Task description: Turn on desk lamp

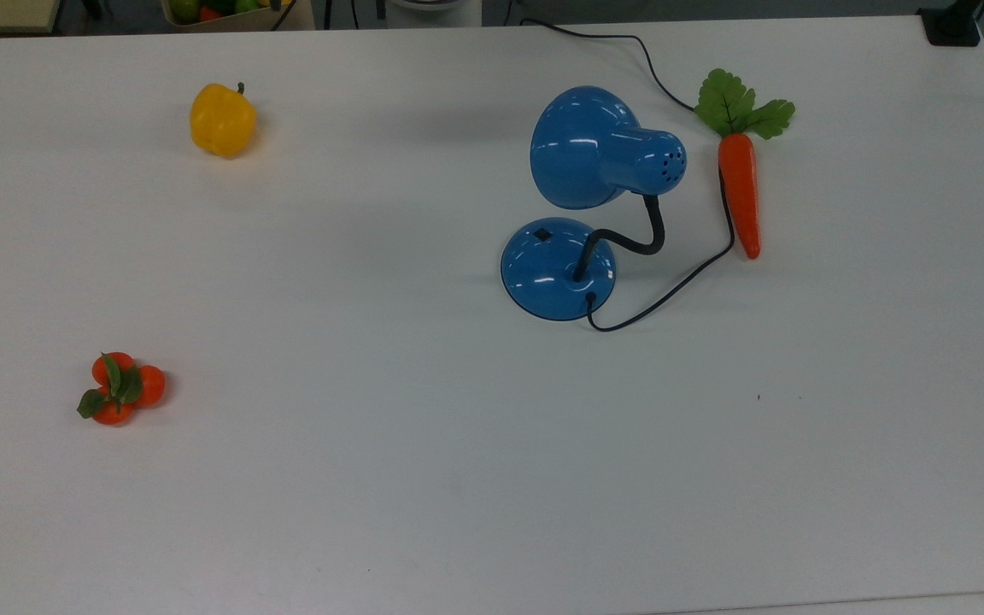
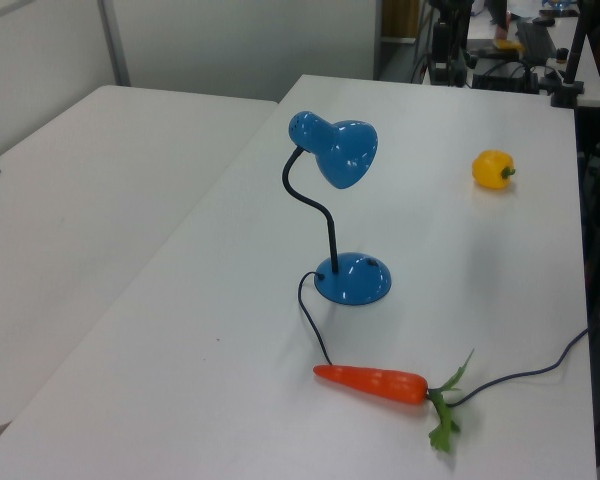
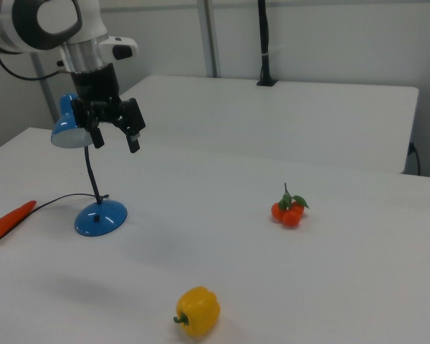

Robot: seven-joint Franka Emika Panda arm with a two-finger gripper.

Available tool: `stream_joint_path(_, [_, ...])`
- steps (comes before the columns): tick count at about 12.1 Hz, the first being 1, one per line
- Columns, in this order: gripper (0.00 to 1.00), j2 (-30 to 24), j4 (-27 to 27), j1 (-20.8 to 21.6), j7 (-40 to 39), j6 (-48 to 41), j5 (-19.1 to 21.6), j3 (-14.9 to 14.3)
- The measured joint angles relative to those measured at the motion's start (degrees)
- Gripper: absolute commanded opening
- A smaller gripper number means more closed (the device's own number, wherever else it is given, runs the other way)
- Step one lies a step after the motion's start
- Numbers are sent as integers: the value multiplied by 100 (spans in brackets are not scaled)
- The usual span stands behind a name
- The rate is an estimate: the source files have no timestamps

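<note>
Approach step, we judge. Claw [image 3: 115, 135] hangs high, fingers spread, holding nothing. Desk lamp [image 1: 558, 269] stands right of tabletop [image 1: 424, 478] centre in the top view. Next: descend onto the switch [image 1: 542, 233], at the base's 11 o'clock.
</note>
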Motion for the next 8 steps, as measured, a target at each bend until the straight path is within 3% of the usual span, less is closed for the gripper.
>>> stream_joint_path(2, [100,0,0,0,0,0,0,0])
stream_joint_path(3, [89,1,0,0,0,0,0,0])
stream_joint_path(6, [2,1,0,-20,0,0,0,-2])
stream_joint_path(8, [0,1,0,-61,0,0,2,-11])
